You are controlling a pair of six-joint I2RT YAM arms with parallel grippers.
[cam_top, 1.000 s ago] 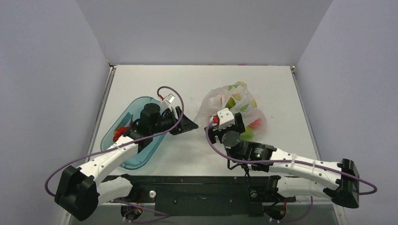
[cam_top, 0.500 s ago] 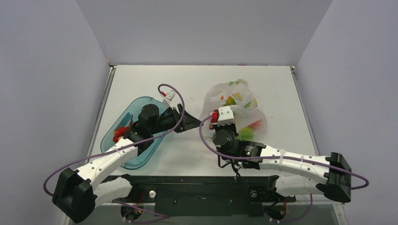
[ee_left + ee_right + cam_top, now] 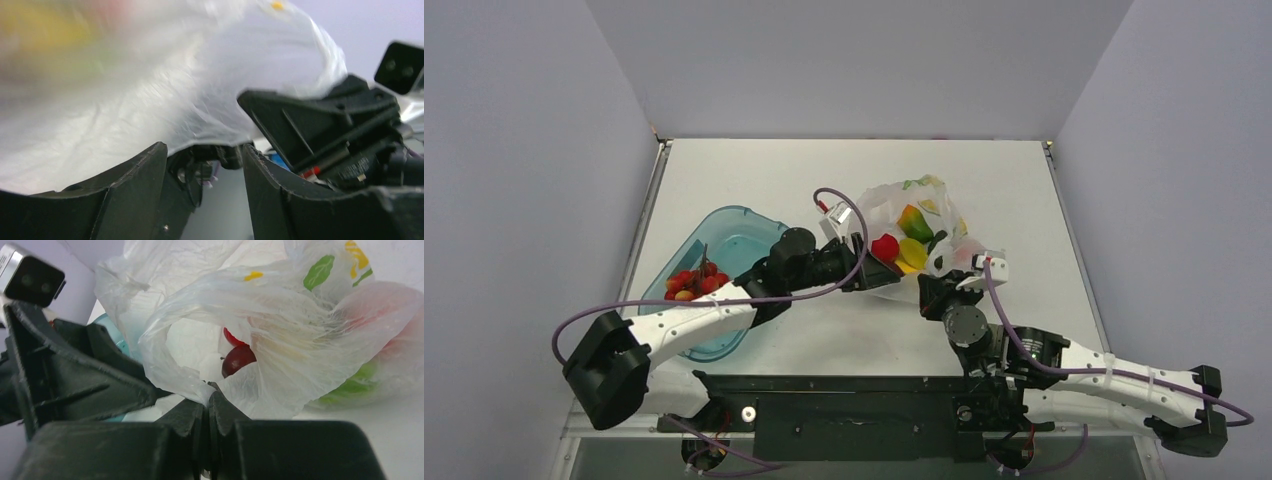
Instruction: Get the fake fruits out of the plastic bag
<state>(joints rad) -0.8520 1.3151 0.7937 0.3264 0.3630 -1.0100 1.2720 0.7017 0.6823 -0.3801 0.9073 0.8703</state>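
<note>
1. The right gripper [image 3: 207, 407], at the bottom centre of its wrist view, has its jaws pressed together. They pinch a fold at the lip of the thin, crinkly, translucent whitish plastic bag [image 3: 300, 340].
2. The left gripper [image 3: 202, 152] stands spread at the bottom of its own view, with nothing between its jaws. The film billows just above and beyond its tips, but the blur hides whether they touch it.
3. The plastic bag lies on its side on the white surface [image 3: 754, 170], right of centre in the overhead view, with a gripper at each side of its mouth.
4. Inside the mouth sit the small glossy fake fruits:
   - a dark red round fruit [image 3: 238, 360]
   - a bright red fruit [image 3: 885, 247]
   - a yellow piece [image 3: 911, 255]
   - an orange-green mango [image 3: 914, 220]
   - green pieces [image 3: 350, 385], showing through the film at the right of the right wrist view
5. I judge the task barely begun. Every fruit in view but the tray's berries is in the bag, and none lies on the bare surface. The translucent teal-blue oval tray [image 3: 742, 240], left of centre overhead, holds only a cluster of small red berries [image 3: 692, 282]. All the emptying is left to do.
6. Overhead, the mouth faces left, toward the left gripper. The bag's long axis seems to run across the frame, closed end at right, though the crumpling makes this a loose reading.
</note>
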